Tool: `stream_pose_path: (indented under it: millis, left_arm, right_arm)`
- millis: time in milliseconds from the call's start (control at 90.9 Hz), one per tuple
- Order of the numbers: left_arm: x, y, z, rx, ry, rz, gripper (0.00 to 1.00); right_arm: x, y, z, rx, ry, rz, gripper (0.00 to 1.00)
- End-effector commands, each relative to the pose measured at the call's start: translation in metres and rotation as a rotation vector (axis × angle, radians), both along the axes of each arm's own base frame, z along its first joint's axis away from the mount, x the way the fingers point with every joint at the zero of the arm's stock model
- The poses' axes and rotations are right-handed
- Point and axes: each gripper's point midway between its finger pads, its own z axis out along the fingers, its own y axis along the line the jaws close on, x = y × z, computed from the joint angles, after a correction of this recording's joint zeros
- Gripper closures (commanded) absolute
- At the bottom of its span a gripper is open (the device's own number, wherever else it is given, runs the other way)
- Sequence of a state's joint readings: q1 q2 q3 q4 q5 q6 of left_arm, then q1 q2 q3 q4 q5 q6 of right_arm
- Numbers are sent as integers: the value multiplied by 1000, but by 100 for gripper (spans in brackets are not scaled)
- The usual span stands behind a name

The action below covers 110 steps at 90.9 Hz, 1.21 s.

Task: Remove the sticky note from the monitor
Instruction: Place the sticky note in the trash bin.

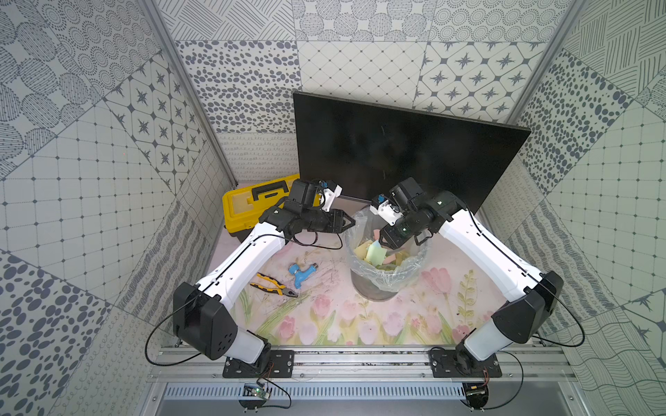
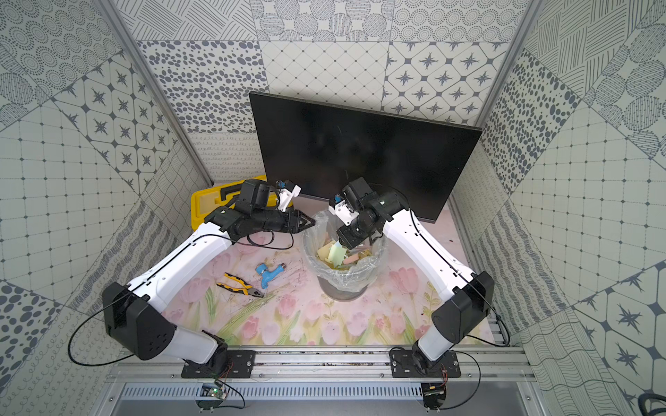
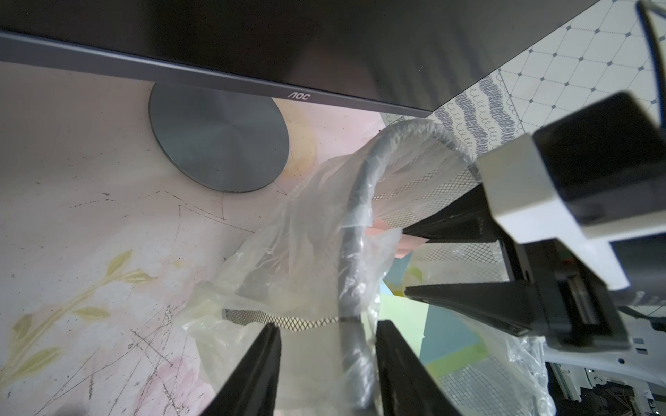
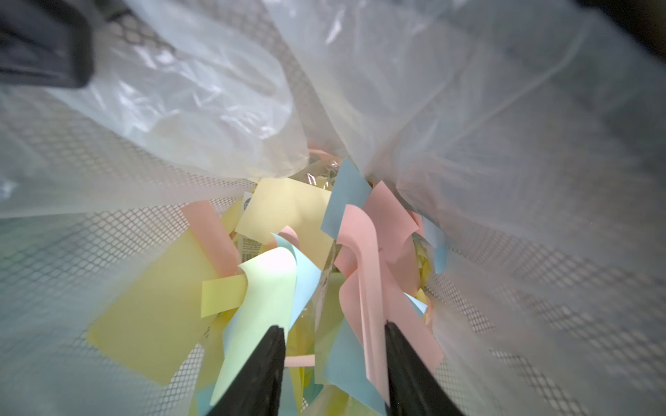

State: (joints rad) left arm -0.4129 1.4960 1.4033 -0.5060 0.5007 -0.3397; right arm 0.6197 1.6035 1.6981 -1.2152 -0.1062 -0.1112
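Your right gripper (image 4: pixel 333 326) is down inside the bin (image 1: pixel 374 291). Its fingers (image 4: pixel 259 367) stand apart with open space between them and nothing pinched. A light green note (image 4: pixel 266 288) curls up along one finger and a pink note (image 4: pixel 364 259) stands beside the other; the wrist view does not let you tell whether either one touches. Around them lies a loose pile of sticky notes (image 1: pixel 382 257) in yellow, pink, blue and green, all inside the clear plastic liner (image 1: pixel 389 275) that folds over the bin's edge.

Your left gripper (image 3: pixel 328 324) is at the side of the bin nearer the toolbox (image 1: pixel 248 209), open around the rim. In the left wrist view the rim and liner run between its fingers.

The monitor (image 1: pixel 396 151) stands upright at the back of the table, just behind the bin. Its screen is plain dark all over in both top views, and its round grey foot (image 3: pixel 220 140) rests on the flowered mat (image 1: pixel 360 324).

The yellow toolbox sits behind your left arm. The pliers (image 1: pixel 275 284) and a blue plastic part (image 1: pixel 301 275) lie near each other on the mat, apart from the bin
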Motion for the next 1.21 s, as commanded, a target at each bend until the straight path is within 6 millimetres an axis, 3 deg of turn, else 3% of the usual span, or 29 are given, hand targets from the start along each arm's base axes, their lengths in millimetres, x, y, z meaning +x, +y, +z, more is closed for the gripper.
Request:
stream_pose_path:
  millis: [0,572,957,1056,1199]
  left_arm:
    - [-7,-4,7,-19,-9,-32,52]
    - [-2,-2,11,-7,-38,-23,50]
    - [0,-3,13,-2,-43,-26,50]
    - [0,-3,13,-2,-44,-25,50]
    - [1,-3,12,0,-43,-26,50]
  right_arm:
    - [13,-4,18,-14,-100,-27,46]
    - [18,-25,70,-23,-285,-63,18]
    - [21,-41,84,-92,-354,-80,14]
    - [20,-36,83,-76,-344,-63,14]
    - [-1,-6,87,80,-262,38,20]
